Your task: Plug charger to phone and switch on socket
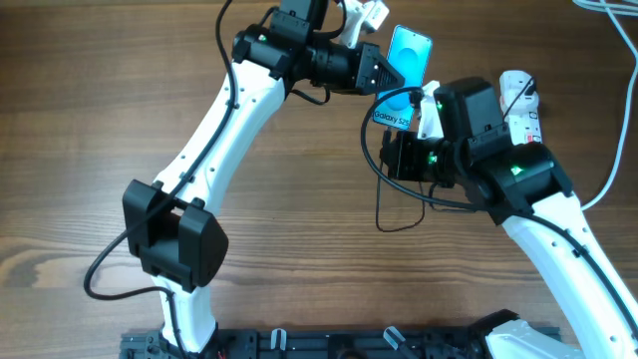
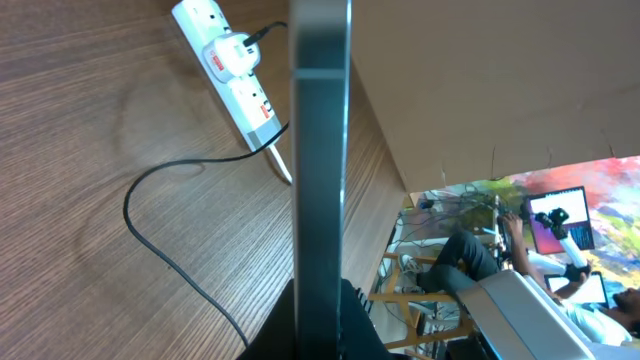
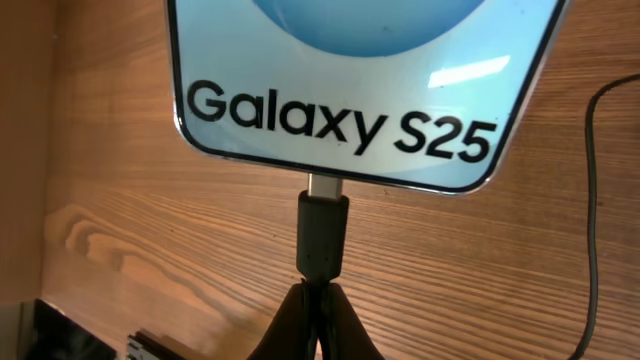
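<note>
The phone (image 1: 406, 55) has a turquoise screen reading "Galaxy S25" (image 3: 340, 120). My left gripper (image 2: 320, 320) is shut on it; in the left wrist view it shows edge-on (image 2: 320, 150), held above the table. My right gripper (image 3: 320, 300) is shut on the charger just behind its black plug tip (image 3: 322, 235). The metal tip sits at the phone's bottom port. The thin black cable (image 1: 384, 214) loops over the table (image 2: 170, 250). The white socket strip (image 1: 520, 110) lies at the right, with a white plug block (image 2: 232, 52) and red marks.
A thick white lead (image 1: 623, 120) runs from the socket along the right edge to the back. The wooden table (image 1: 299, 219) spreads under both arms. A black rail (image 1: 349, 344) lines the front edge.
</note>
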You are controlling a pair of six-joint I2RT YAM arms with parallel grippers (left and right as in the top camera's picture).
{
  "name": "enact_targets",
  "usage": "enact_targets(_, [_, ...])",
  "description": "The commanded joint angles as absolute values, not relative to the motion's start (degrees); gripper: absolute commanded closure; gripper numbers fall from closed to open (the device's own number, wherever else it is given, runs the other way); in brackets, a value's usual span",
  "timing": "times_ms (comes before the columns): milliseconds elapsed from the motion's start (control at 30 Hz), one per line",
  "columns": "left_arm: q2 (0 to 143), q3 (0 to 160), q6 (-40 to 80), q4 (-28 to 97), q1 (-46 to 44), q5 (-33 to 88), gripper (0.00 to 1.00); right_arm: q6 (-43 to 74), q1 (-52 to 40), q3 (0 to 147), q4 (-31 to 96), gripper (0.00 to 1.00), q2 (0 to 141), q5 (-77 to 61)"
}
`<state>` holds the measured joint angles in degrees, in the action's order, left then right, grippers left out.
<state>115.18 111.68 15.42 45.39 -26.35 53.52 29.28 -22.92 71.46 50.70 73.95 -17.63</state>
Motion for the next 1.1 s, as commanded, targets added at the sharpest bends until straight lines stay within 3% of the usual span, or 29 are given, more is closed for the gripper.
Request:
enact_targets(0, [113.34,111.74,13.69,47.0,-26.81,55.9,0.96,28.51,-21.54,74.91,48.64,0.96,74.04,-14.61])
enact_targets(1067, [113.34,111.74,16.34,50.39,-26.79,57.67,0.96,28.64,-21.56,74.91,44.01,0.95,74.04,-10.37])
